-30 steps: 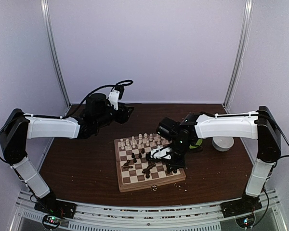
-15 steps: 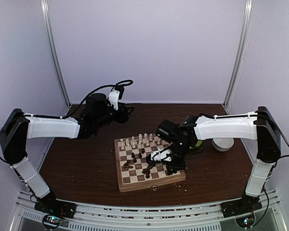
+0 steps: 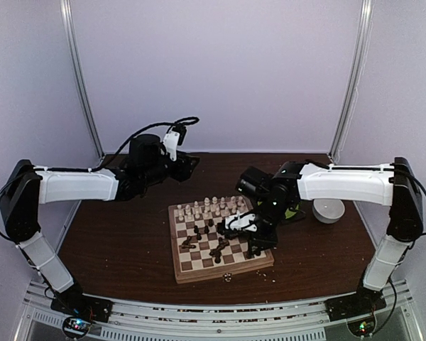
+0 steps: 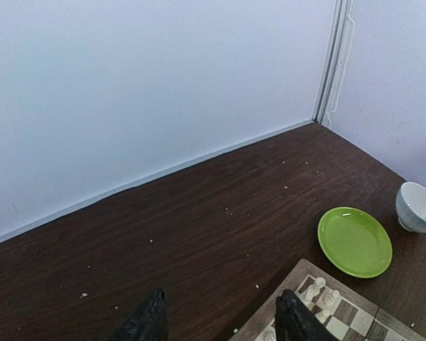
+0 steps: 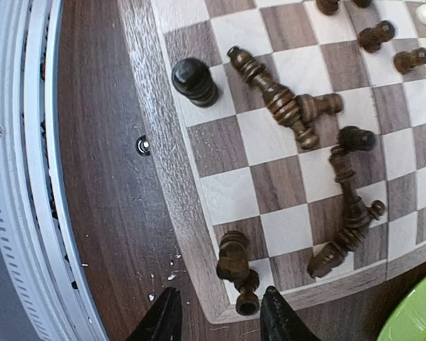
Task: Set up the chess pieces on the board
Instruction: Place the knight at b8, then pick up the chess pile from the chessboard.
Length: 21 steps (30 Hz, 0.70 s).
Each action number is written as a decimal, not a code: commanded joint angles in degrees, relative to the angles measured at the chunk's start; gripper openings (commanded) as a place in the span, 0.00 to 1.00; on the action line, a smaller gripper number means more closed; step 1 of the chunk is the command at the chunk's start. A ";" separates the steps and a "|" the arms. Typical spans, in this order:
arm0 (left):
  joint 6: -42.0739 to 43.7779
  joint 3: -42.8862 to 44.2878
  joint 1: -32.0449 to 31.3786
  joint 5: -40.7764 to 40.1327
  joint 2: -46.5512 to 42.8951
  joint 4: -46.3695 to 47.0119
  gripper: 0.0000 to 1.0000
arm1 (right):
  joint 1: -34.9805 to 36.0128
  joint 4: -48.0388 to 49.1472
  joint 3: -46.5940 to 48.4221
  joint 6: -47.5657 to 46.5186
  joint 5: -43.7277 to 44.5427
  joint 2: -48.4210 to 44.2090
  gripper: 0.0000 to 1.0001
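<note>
The board point(image 3: 192, 266) lies mid-table. Pale chess pieces point(image 3: 209, 206) stand along its far edge; dark ones point(image 3: 206, 240) are scattered over the middle, several lying flat point(image 5: 287, 106). My right gripper point(image 5: 220, 320) hangs open over the board's near right corner point(image 3: 254, 249). Two dark pieces point(image 5: 236, 273) rest on the corner squares just ahead of its fingers, untouched. One dark piece point(image 5: 194, 78) stands upright by the board's edge. My left gripper point(image 4: 220, 323) is open and empty, held above the table beyond the board's far left corner point(image 3: 190, 165).
A round green plate point(image 4: 355, 241) sits right of the board's far corner, with a white bowl point(image 4: 419, 206) beyond it. Small crumbs dot the dark table point(image 4: 199, 213). White walls close in behind and at the sides. A metal rail point(image 5: 28, 177) runs along the near table edge.
My right gripper has opened, letting go of a dark piece at the board's near right corner. The right arm rose slightly. The left arm barely moved.
</note>
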 commanded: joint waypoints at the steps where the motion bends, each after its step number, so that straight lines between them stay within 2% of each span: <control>1: 1.34 5.04 -3.57 0.26 -2.05 -12.23 0.53 | -6.29 2.23 -1.24 1.72 -6.13 -6.27 0.39; 4: 1.51 7.68 -6.55 -0.20 -4.24 -23.83 0.53 | -11.12 6.73 -2.40 5.01 -7.59 -7.40 0.39; 9: -0.87 7.14 -11.50 -1.40 -7.00 -33.98 0.53 | -15.52 16.21 -6.14 9.13 -6.69 -7.72 0.39; 12: -2.16 5.14 -13.06 -0.36 -7.01 -35.14 0.53 | -15.37 21.10 -8.66 10.29 -6.94 -7.66 0.41; 21: -3.53 2.76 -16.10 1.65 -2.12 -30.95 0.54 | -15.20 22.37 -12.04 11.83 -8.11 -5.23 0.54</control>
